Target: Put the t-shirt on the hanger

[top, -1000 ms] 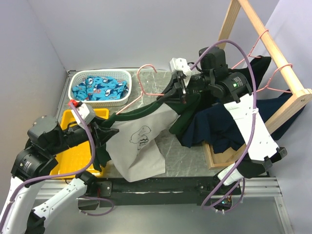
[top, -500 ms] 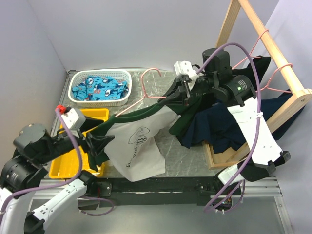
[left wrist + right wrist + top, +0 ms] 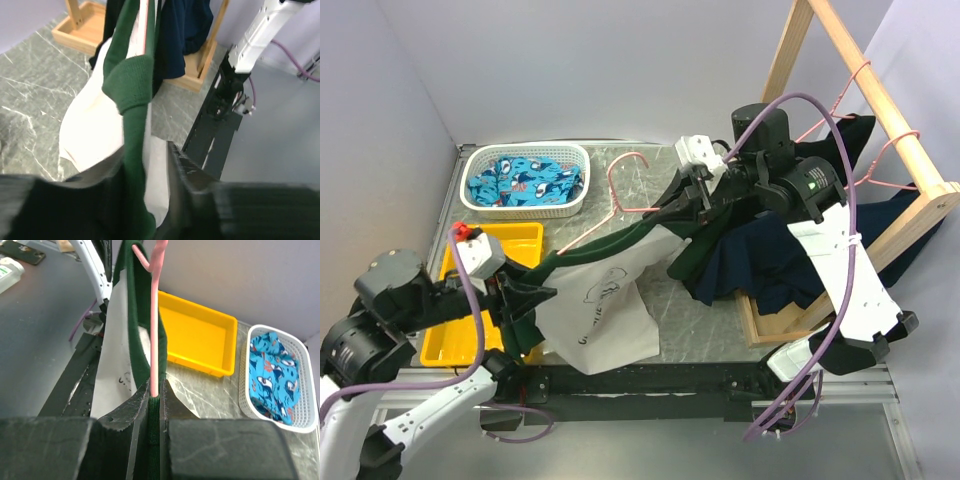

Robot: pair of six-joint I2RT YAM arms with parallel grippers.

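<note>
The t-shirt [image 3: 605,305], off-white in front with dark green sleeves, hangs stretched between both grippers above the table. My left gripper [image 3: 532,290] holds its near-left end; in the left wrist view the green sleeve [image 3: 130,85] and white cloth fill the gap between the jaws of that gripper [image 3: 145,155]. My right gripper [image 3: 700,195] is shut on the far end. In the right wrist view this gripper [image 3: 154,390] pinches the pink wire of the hanger [image 3: 155,315] together with green fabric [image 3: 134,315]. The hanger's hook [image 3: 617,185] sticks out left of the right gripper.
A white basket [image 3: 480,202] with blue patterned cloth stands at the back left. A yellow tray [image 3: 515,235] lies under my left arm. The wooden rack [image 3: 880,110] at the right carries navy and black garments [image 3: 770,265] on pink hangers.
My left jaws are partly open and closing on the shirt's sleeve end. My right gripper, with hanger and shirt, shifted slightly toward the near side, and the shirt sagged a little.
</note>
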